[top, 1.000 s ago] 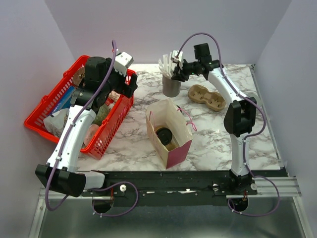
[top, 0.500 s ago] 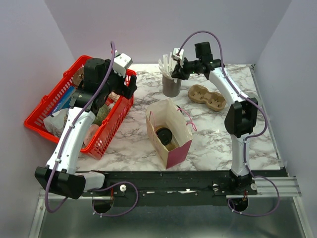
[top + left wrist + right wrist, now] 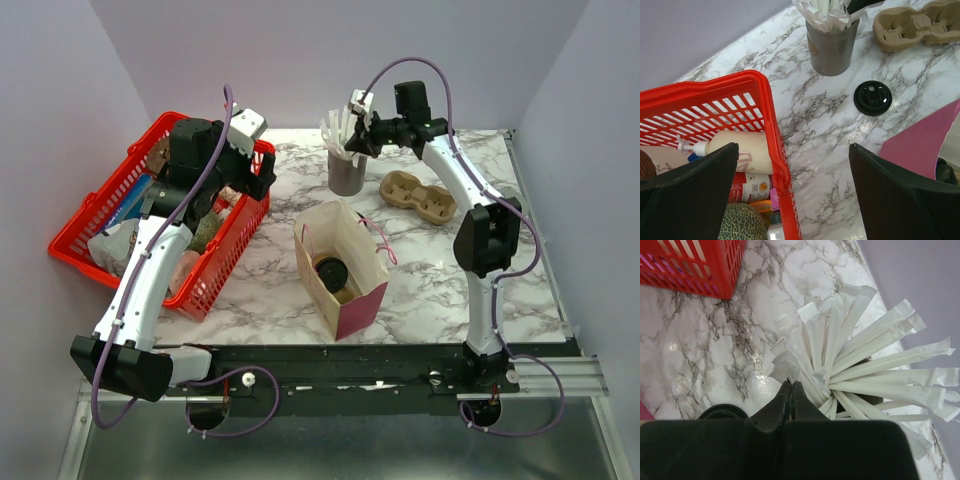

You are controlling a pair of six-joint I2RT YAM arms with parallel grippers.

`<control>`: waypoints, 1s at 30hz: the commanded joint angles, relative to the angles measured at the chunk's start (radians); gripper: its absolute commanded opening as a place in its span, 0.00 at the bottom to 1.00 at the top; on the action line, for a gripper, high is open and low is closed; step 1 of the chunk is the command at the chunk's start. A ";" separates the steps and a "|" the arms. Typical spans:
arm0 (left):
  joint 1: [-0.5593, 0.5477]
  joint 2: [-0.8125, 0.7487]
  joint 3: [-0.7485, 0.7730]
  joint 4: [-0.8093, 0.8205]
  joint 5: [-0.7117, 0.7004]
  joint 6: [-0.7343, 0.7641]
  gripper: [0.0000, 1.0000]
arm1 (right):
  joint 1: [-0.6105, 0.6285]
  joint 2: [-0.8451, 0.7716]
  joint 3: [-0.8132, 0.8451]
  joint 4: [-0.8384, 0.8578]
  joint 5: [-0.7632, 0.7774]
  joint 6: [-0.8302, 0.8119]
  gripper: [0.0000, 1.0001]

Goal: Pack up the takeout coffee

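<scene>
A paper bag [image 3: 362,300], tan outside and pink at the front, stands open mid-table. Inside it sits the tan takeout coffee cup [image 3: 333,273] with a round black top. A separate black lid [image 3: 872,97] lies flat on the marble between the bag and the grey cup [image 3: 347,178] of white sticks [image 3: 855,355]; the same lid [image 3: 722,412] shows in the right wrist view. My right gripper [image 3: 356,140] hangs over the grey cup. There my right gripper [image 3: 791,382] is shut, pinching the end of one stick's wrapper. My left gripper [image 3: 792,150] stands wide open and holds nothing over the basket's right rim.
A red basket [image 3: 215,285] of groceries fills the left side, its rim [image 3: 767,115] under my left fingers. The brown pulp two-cup carrier [image 3: 418,197] lies right of the grey cup. Pale walls close in on three sides.
The right gripper has closed at the sticks and risen slightly. The left arm has hardly moved and stays open.
</scene>
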 commanded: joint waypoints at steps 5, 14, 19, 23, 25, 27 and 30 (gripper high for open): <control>0.006 -0.014 0.005 0.036 0.047 0.013 0.99 | 0.003 -0.221 0.002 0.004 -0.030 0.054 0.00; 0.006 -0.010 0.056 0.081 0.051 0.034 0.99 | 0.003 -0.424 0.151 0.007 -0.103 0.310 0.00; 0.006 -0.010 0.068 0.111 0.047 0.027 0.99 | 0.005 -0.577 0.093 0.023 -0.202 0.544 0.00; 0.006 -0.016 0.068 0.116 0.050 0.020 0.99 | 0.005 -0.695 -0.010 -0.071 -0.313 0.642 0.01; 0.006 -0.025 0.067 0.114 0.054 0.014 0.99 | 0.010 -0.735 -0.060 -0.231 -0.363 0.599 0.00; 0.006 -0.030 0.061 0.113 0.056 0.010 0.99 | 0.011 -0.764 -0.106 -0.406 -0.386 0.493 0.01; 0.006 -0.043 0.050 0.111 0.062 -0.003 0.99 | 0.023 -0.784 -0.192 -0.580 -0.368 0.347 0.00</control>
